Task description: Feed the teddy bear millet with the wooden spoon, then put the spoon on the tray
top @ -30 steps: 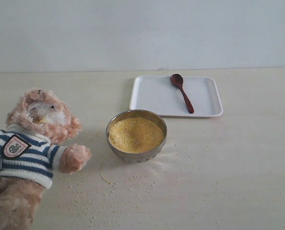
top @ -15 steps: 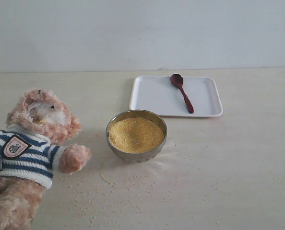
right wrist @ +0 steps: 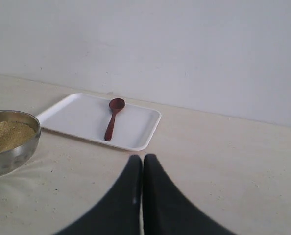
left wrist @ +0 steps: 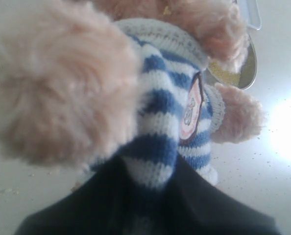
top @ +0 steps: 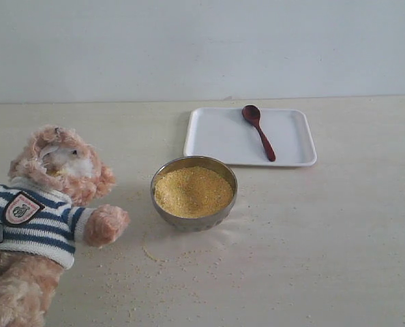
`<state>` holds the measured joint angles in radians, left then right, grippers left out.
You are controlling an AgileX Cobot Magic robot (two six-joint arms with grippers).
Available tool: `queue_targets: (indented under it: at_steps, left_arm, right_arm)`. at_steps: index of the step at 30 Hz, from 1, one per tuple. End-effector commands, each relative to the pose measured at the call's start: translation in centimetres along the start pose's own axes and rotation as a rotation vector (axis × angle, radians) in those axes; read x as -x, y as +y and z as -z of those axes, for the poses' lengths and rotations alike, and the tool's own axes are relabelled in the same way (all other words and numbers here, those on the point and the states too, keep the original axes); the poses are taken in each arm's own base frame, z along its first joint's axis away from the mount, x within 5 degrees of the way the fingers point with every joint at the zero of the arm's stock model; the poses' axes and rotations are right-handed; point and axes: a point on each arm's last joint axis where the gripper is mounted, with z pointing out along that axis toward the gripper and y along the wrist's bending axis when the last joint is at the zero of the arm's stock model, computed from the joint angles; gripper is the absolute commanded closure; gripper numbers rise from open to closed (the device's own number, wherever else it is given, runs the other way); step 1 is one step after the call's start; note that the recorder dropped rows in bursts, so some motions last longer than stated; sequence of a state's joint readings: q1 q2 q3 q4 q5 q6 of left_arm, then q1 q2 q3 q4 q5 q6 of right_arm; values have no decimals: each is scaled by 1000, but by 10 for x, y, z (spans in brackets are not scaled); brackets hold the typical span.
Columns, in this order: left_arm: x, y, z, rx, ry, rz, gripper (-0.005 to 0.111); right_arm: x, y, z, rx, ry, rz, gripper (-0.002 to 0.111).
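On the tray point(top: 216, 136), wooden spoon point(top: 261, 135) unmoved, left gripper point(left wrist: 148, 182) still pinching teddy bear point(top: 42, 218), right gripper point(right wrist: 142, 159) closed, empty.

teddy bear point(top: 42, 221) legs shifted, v. slight

Pale table point(top: 339, 231): white tray point(top: 216, 136), steel bowl point(top: 192, 221), scattered millet point(top: 163, 259).

Fluffy plush teddy bear point(top: 59, 163), shaggy fur; its shirt point(top: 42, 228) ribbed knit cloth, matt. Steel bowl point(top: 189, 221), shiny, reflective wall. Dry millet point(top: 192, 191), fine, grainy, matt. Dark wood spoon point(top: 260, 134), smooth w/ slight sheen. White tray point(top: 216, 136), smooth, looks plastic, low gloss. Pale table point(top: 325, 238), smooth, matt.
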<state>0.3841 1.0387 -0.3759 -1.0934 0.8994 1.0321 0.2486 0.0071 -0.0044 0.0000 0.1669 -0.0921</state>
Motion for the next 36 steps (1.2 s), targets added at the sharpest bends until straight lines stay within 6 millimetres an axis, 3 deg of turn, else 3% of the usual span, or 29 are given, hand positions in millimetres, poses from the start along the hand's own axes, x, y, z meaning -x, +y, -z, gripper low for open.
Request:
queue_targets:
  at_steps: [1,21,25,36]
  left_arm:
    - [0,-1,1,-12,-11,2,102]
    - [1,-2,1,-18,-22,12,102]
    - [7,5,0,43,-83,45,102]
    - [9,37,-35,7,7,108,102]
  right_arm:
    - [-1,0,0,-5,0,0,108]
    - [-1,0,0,-5,0,-7,108]
    - [-1,0,0,-5,0,-7,108]
    - [-1,0,0,-5,0,-11,108]
